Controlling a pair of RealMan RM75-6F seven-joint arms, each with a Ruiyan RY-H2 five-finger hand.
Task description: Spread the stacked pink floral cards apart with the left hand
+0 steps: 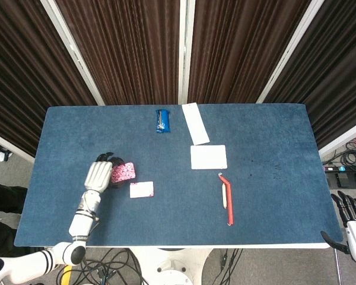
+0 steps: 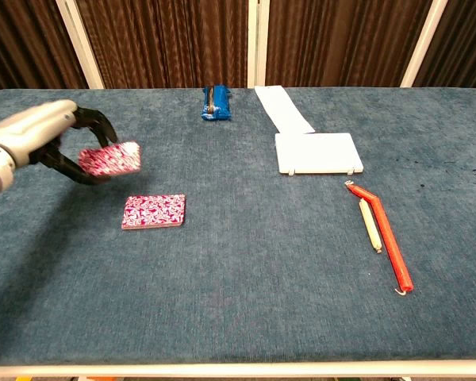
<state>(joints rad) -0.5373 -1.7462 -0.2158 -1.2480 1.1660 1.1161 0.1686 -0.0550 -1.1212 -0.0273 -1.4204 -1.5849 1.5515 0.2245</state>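
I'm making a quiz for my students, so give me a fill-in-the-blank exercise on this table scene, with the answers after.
1. The left hand holds a pink floral card ____ the table.
2. The other pink floral card lies ____ on the table.
3. The red stick lies toward the robot's ____ side.
4. The blue packet lies near the table's ____ edge.

Answers: above; flat; right; far

A blue packet [image 1: 162,120] and a white strip [image 1: 195,123] are seen near the counter's [image 1: 273,196] far edge; a white pad [image 1: 208,157] and red tool [image 1: 227,198] are placed nearer.
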